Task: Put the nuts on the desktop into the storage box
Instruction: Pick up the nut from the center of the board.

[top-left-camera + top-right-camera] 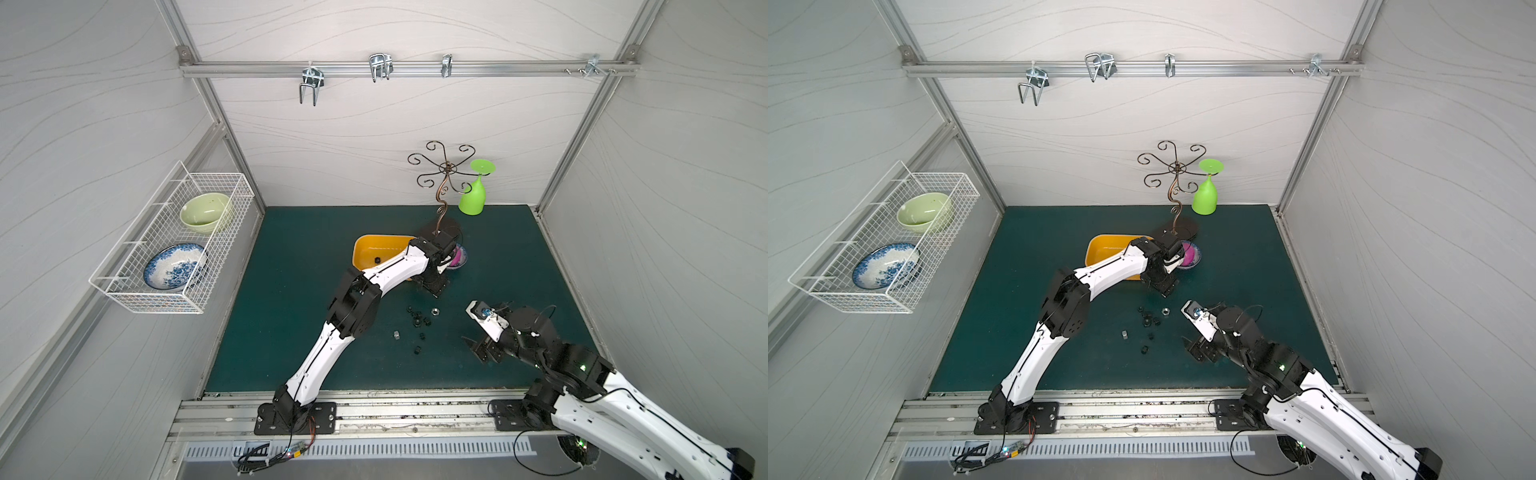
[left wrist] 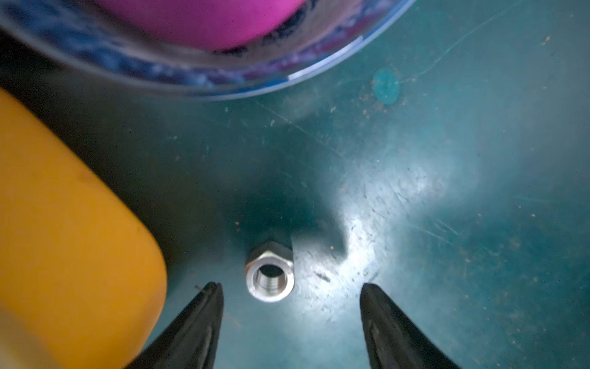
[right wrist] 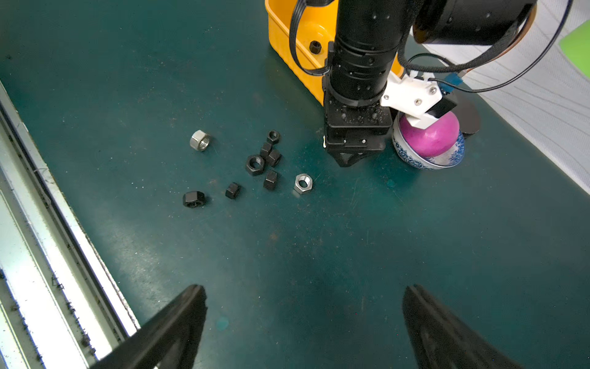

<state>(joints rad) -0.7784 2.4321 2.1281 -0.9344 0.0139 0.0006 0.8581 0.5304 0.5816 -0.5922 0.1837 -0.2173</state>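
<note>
The left gripper is positioned low on the desktop, just beside the storage box, jaws parted astride an ungripped silver nut, while the right gripper is held wide open and empty, short of the clustered nuts, presumably to avoid interference.

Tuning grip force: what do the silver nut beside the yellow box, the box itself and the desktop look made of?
Silver nut: likely bare steel, bright grey, threads visible in the bore.
Storage box: probably moulded plastic, smooth yellow-orange, rounded corner.
Desktop: slightly glossy teal mat, perhaps rubber; scuffed, scratched.
</note>
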